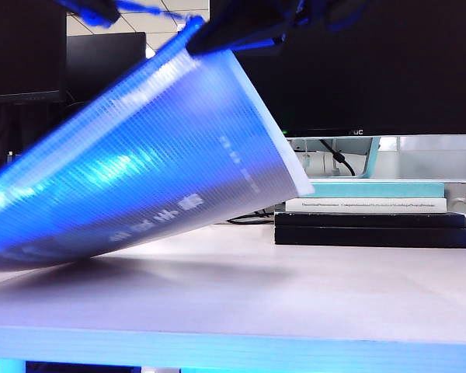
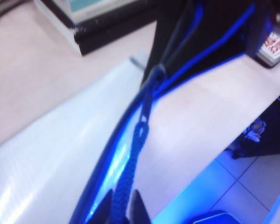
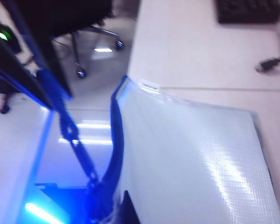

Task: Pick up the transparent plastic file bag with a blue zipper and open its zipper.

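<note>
Exterior view: the pale table (image 1: 311,303) runs from its near edge under the lifted file bag (image 1: 140,171), which hangs tilted below both pincers. The right gripper (image 1: 241,35) clamps the bag's top edge; the left gripper (image 1: 93,9), up beside it, pinches the blue cord (image 2: 130,168) of the zipper (image 3: 115,140). Beyond them lie stacked books (image 1: 373,221), then a dark monitor (image 1: 373,62). An office chair (image 3: 91,35) stands on the floor beyond the right gripper.

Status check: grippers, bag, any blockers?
Left gripper shut on cord pull. Right gripper shut on file bag zipper edge. Bag lifted, tilted over table. Books behind, clear.
</note>
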